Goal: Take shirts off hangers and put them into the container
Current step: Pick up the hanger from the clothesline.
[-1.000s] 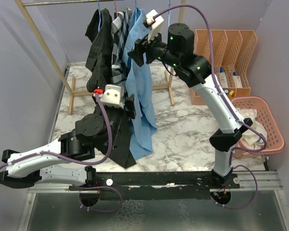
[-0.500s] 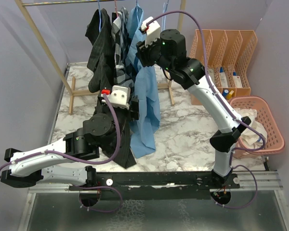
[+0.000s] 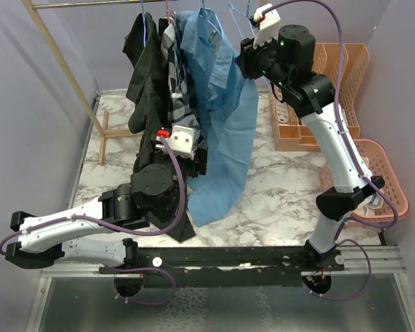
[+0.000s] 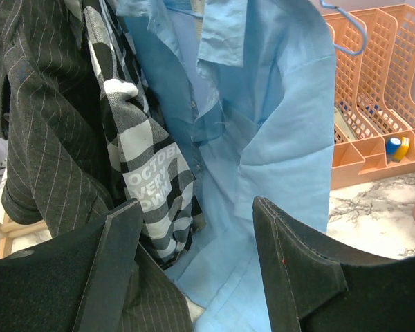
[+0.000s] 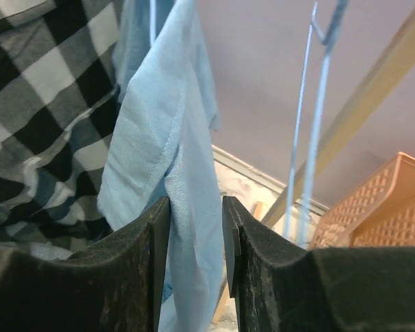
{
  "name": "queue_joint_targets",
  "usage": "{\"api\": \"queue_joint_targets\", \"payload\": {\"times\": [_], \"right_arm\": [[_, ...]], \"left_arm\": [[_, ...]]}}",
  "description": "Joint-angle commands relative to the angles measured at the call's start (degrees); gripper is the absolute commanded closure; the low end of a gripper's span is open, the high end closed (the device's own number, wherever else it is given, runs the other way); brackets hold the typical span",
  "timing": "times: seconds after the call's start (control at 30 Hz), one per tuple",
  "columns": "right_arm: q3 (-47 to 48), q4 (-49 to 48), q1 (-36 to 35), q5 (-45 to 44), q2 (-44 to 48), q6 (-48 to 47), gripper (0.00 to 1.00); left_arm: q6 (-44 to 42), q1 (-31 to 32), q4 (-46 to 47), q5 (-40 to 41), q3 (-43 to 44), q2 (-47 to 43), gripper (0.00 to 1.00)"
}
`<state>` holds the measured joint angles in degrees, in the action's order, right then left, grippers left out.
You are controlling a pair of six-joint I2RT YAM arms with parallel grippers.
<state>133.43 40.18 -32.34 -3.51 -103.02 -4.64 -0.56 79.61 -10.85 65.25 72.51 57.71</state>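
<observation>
Three shirts hang on the rack: black pinstriped [image 3: 146, 76], black-and-white checked [image 3: 174, 76] and light blue [image 3: 228, 138]. My right gripper [image 3: 243, 62] is high at the back, shut on the blue shirt's shoulder edge [image 5: 173, 138], which it holds out to the right. In the right wrist view the blue cloth runs down between the fingers [image 5: 191, 200]. A light blue wire hanger [image 5: 311, 124] hangs bare just right of it. My left gripper [image 4: 196, 204] stands open in front of the checked [image 4: 152, 173] and blue [image 4: 277, 138] shirts, holding nothing. The salmon container [image 3: 391, 180] sits at the right edge.
The peach file organizer [image 3: 332, 76] stands at the back right, under the right arm. The wooden rack's slanted leg [image 3: 62, 66] crosses the left side, and its foot rests on the marble tabletop [image 3: 277, 187]. The right arm's lower link partly hides the basket.
My right gripper closed down on the blue shirt and swung right, drawing the shirt out sideways from the row. The left arm edged to the right in front of the hanging shirts, still open.
</observation>
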Motion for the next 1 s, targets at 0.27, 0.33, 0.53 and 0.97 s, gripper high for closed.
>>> {"api": "queue_joint_targets", "payload": {"times": [0.27, 0.33, 0.53, 0.97], "right_arm": [[3.3, 3.0, -0.1, 10.7, -1.3, 3.0, 0.99], [3.2, 3.3, 0.0, 11.0, -1.5, 3.4, 0.94], [2.0, 3.6, 0.0, 12.0, -1.2, 3.8, 0.56], [0.6, 2.5, 0.0, 15.2, 2.7, 6.1, 0.36]], "left_arm": [[2.7, 0.2, -0.1, -1.7, -1.5, -1.6, 0.33], [2.9, 0.2, -0.3, -1.8, -1.7, -1.3, 0.33], [3.0, 0.2, -0.4, -2.0, -1.5, -0.8, 0.33], [3.9, 0.2, -0.3, -2.2, -2.1, -0.6, 0.33]]}}
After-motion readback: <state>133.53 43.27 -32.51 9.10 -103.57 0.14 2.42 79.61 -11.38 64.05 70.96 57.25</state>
